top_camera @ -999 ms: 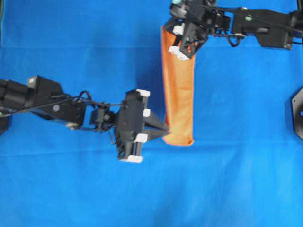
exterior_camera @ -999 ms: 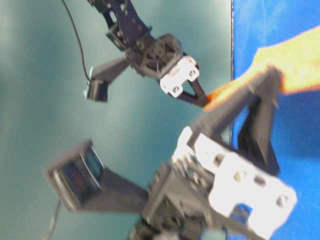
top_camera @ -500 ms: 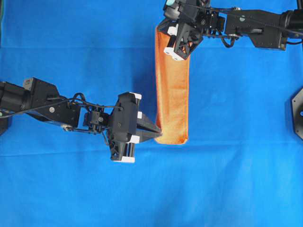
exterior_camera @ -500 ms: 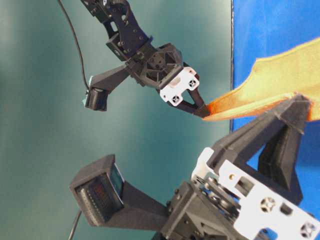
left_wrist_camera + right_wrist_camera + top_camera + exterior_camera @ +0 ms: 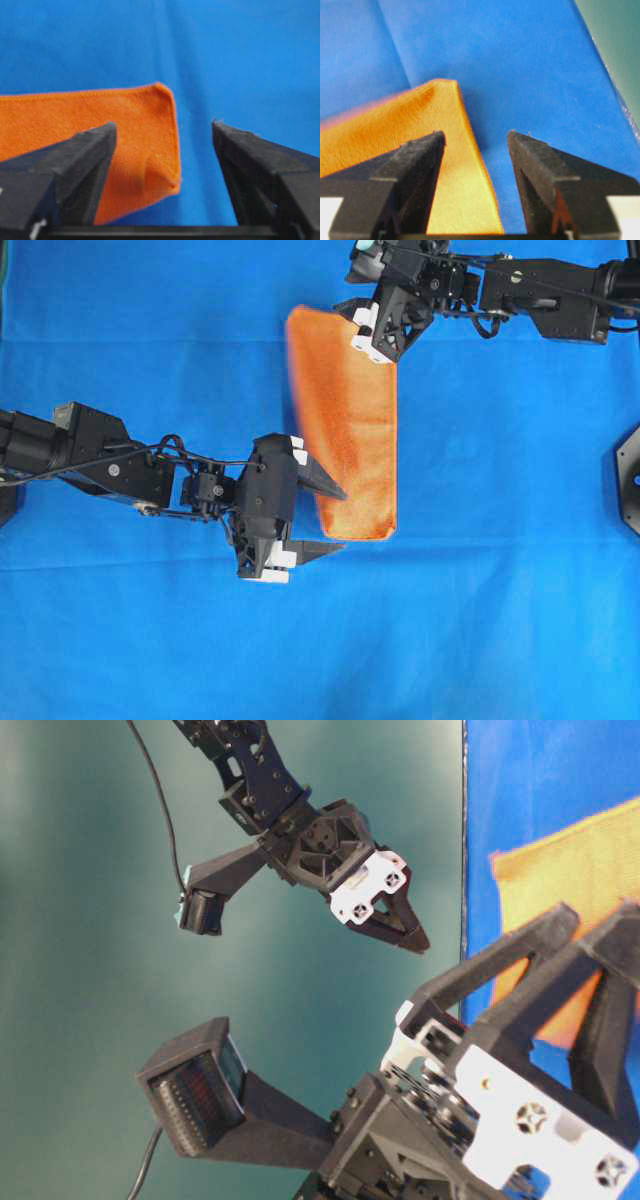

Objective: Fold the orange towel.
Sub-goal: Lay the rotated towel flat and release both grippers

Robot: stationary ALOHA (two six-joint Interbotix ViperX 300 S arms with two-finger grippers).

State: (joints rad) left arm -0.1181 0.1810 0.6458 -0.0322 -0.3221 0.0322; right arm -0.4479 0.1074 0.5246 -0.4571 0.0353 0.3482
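While orange towel lay unfolded, left edge still dropping onto blue cloth, left claw and right claw stood spread apart, gripping nothing.

From your left wrist camera you see the left gripper with its jaws spread wide, holding nothing. The orange towel lies on the blue cloth, its hemmed corner between the fingers (one small lump near that corner).
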